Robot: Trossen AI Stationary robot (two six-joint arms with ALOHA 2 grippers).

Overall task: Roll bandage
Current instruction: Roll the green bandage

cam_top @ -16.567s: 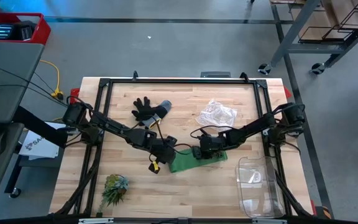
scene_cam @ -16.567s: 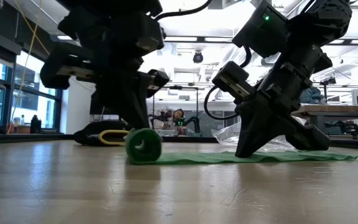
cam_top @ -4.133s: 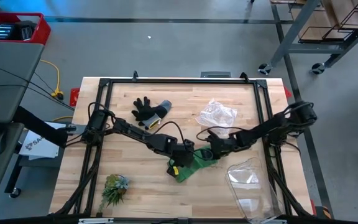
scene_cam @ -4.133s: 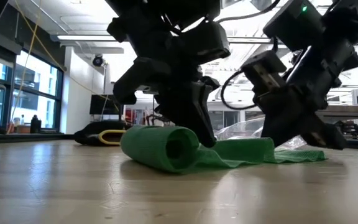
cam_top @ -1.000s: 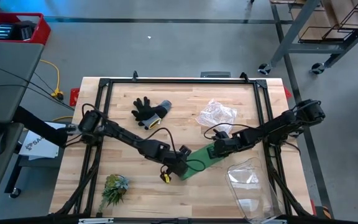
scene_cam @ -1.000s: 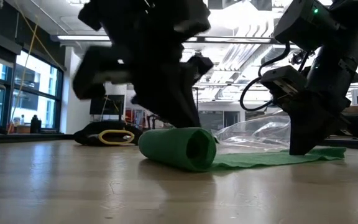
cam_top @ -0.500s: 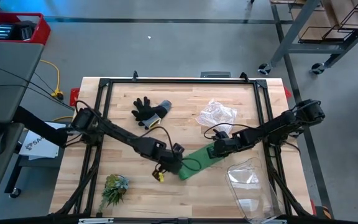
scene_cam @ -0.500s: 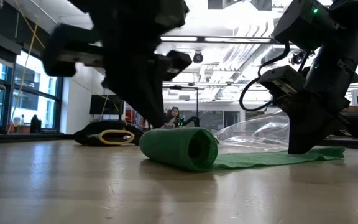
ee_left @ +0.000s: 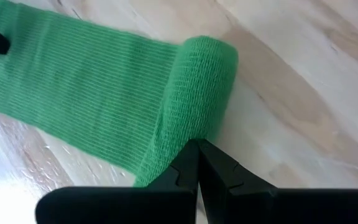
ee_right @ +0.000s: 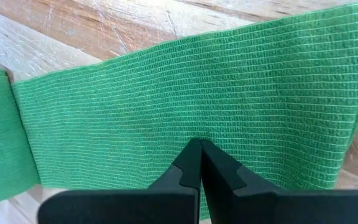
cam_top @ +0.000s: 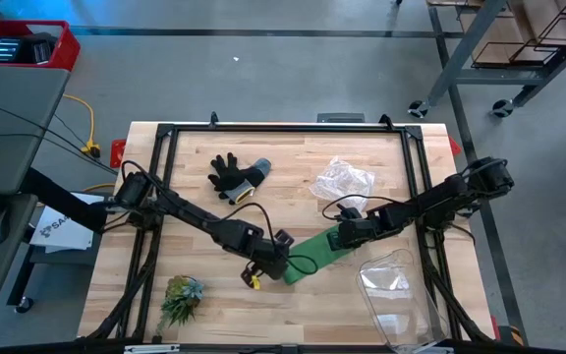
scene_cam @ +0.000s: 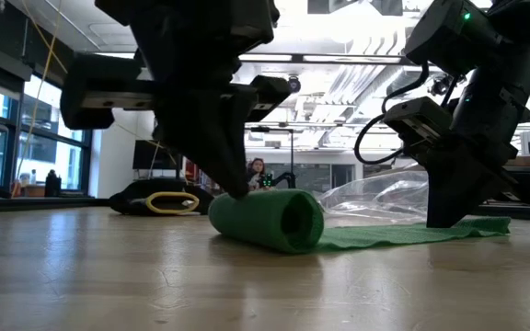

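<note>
Left gripper (cam_top: pixel 266 264): fingers pressed together, nothing between them; tip down against the rolled end of the bandage (cam_top: pixel 310 255), near the table's middle, toward the near edge. In left wrist view, closed fingertips (ee_left: pixel 197 163) touching the roll's side.

Right gripper (cam_top: pixel 347 236): fingers likewise closed, nothing gripped; tip resting on the flat, unrolled stretch of the bandage, right of the roll. In right wrist view, closed fingertips (ee_right: pixel 199 157) pressing down on the flat green weave.

Bandage: mid-green ribbed fabric, partly rolled. Roll at left end, lying on its side on the wooden table (cam_top: pixel 214 295), open core visible in low view (scene_cam: pixel 270 221). Flat tail running right and slightly farther, ending under and just past the right gripper.

Glove (cam_top: pixel 237 175): black and grey, far left of centre, well apart from the bandage.

Clear plastic bag (cam_top: pixel 343 180): crumpled, far right of centre.

Clear plastic container (cam_top: pixel 393 290): near right corner of the table.

Green plant tuft (cam_top: pixel 181 298): near left corner.

Person (scene_cam: pixel 257 172): in the room behind, low view, small and distant.
</note>
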